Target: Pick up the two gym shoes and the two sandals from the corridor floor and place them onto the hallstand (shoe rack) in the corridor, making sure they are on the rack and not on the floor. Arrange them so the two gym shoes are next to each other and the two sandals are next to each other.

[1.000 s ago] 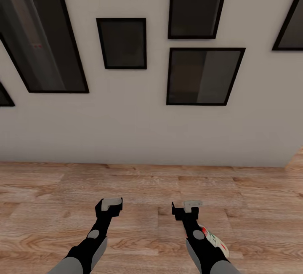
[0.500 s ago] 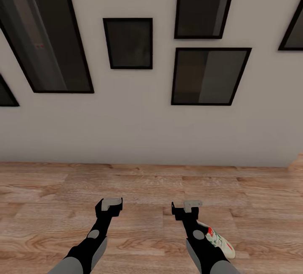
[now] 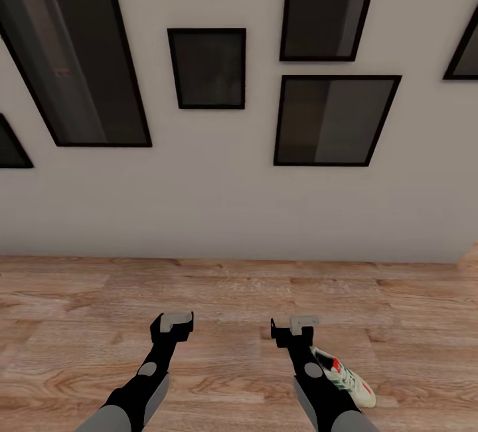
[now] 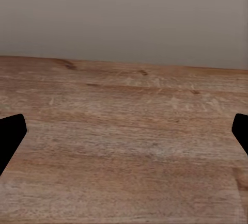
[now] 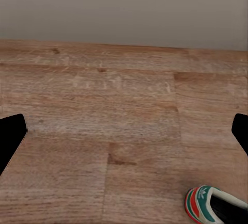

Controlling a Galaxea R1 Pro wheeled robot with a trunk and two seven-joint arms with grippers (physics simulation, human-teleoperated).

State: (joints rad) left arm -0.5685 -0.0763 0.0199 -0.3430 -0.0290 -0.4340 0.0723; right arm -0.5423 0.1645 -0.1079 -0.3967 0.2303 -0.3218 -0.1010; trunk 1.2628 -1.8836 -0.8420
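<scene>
A single gym shoe [image 3: 343, 377] is seen lying on the corridor floor [image 3: 226, 286], just beside the right arm and nearer the robot than the right gripper [image 3: 293, 326]; its heel [image 5: 204, 203] is also seen in the right wrist view. The left gripper [image 3: 174, 324] is held above bare planks, well apart from the shoe. Both pairs of jaws are spread wide and nothing is held. Beyond the shoe, a pale wall [image 3: 219, 193] hung with dark picture frames [image 3: 335, 120] is met by the floor.

Matt wood-grain corridor floor [image 3: 239, 292]; smooth matt wall [image 3: 219, 206].
</scene>
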